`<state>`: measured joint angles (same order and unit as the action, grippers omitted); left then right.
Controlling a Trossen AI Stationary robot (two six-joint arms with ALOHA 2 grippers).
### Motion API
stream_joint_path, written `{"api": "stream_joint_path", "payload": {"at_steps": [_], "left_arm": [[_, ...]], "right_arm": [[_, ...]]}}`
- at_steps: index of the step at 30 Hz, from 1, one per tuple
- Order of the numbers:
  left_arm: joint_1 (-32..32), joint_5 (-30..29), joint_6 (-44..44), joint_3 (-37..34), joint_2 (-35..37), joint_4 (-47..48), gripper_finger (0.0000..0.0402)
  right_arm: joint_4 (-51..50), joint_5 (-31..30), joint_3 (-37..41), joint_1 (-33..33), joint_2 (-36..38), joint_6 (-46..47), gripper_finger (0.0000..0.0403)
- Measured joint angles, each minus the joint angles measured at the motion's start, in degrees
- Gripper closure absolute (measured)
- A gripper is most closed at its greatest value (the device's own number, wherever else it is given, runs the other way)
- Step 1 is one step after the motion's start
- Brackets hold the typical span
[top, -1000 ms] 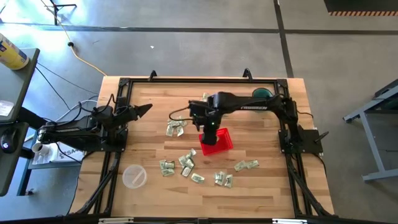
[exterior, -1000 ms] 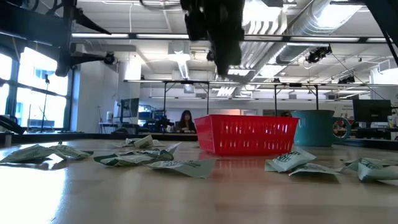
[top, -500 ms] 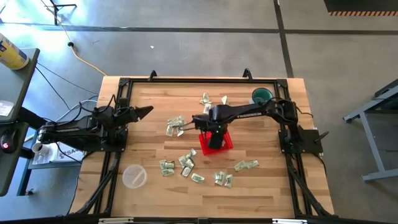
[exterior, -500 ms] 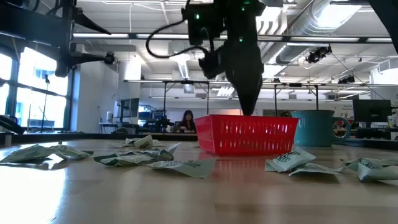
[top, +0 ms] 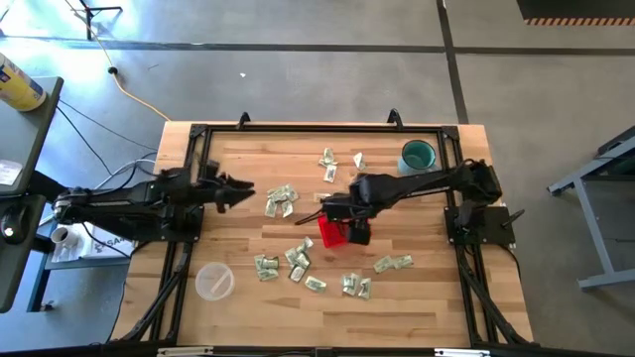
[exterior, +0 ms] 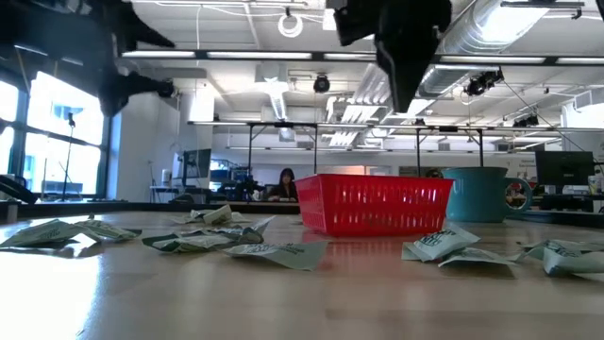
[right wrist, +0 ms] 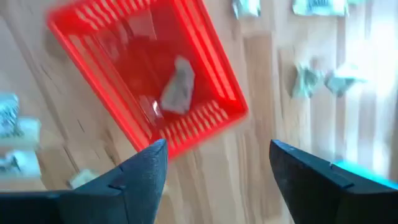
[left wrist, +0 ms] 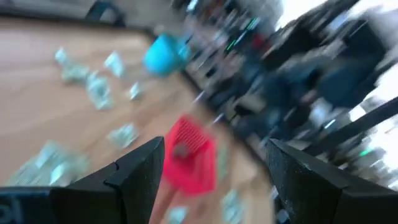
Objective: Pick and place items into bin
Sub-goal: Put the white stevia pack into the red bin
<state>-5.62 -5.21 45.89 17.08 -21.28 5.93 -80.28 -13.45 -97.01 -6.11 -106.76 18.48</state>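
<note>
The red mesh bin (top: 330, 235) stands mid-table, seen from the side in the low view (exterior: 377, 203). One pale packet (right wrist: 177, 87) lies on its floor. My right gripper (top: 357, 231) hangs open above the bin's right part, pointing down, holding nothing (right wrist: 214, 180); it is high over the rim in the low view (exterior: 406, 66). More packets lie flat on the wood around the bin (top: 281, 201) (top: 298, 260) (top: 394, 263). My left gripper (top: 241, 188) is open at the table's left, pointing level toward the bin (left wrist: 189, 155), its fingers empty (left wrist: 217, 180).
A teal mug (top: 418, 156) stands at the far right. A clear plastic cup (top: 213, 281) sits near the front left. More packets lie at the far middle (top: 327, 159) and near the front (top: 355, 286). A black frame (top: 198, 134) borders the table.
My right gripper dipped down to the bin's rim, then rose clear of it and drew a little toward the table's right edge. My left gripper has reached out toward the table's right, nearer the packets left of the bin, and has rolled.
</note>
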Motion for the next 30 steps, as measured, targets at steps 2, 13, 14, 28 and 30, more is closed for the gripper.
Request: {"api": "stream_joint_path", "payload": {"at_steps": [2, 13, 14, 28, 30], "left_arm": [[-0.01, -0.32, 0.03, 1.21, -5.77, 2.19, 0.0087], [0.81, -2.20, 2.60, 15.89, -39.93, 6.79, 0.0087], [1.22, -2.86, 1.10, 18.33, -42.71, 8.67, 0.0087], [7.99, -4.44, 2.77, 44.90, -72.38, 35.48, 0.0087], [8.47, -4.62, 4.28, 46.33, -74.29, 35.61, 0.0087]], "right_arm": [[-1.73, -0.19, 1.80, 0.59, 1.60, 1.34, 0.0131], [-0.62, -1.34, 19.88, 3.92, 13.39, 15.31, 0.0131], [-0.17, -1.20, 21.30, 3.91, 14.33, 16.03, 0.0131], [4.27, -2.99, 29.70, 3.97, 19.12, 14.90, 0.0131], [4.49, -3.17, 29.70, 3.97, 19.12, 13.81, 0.0131]]}}
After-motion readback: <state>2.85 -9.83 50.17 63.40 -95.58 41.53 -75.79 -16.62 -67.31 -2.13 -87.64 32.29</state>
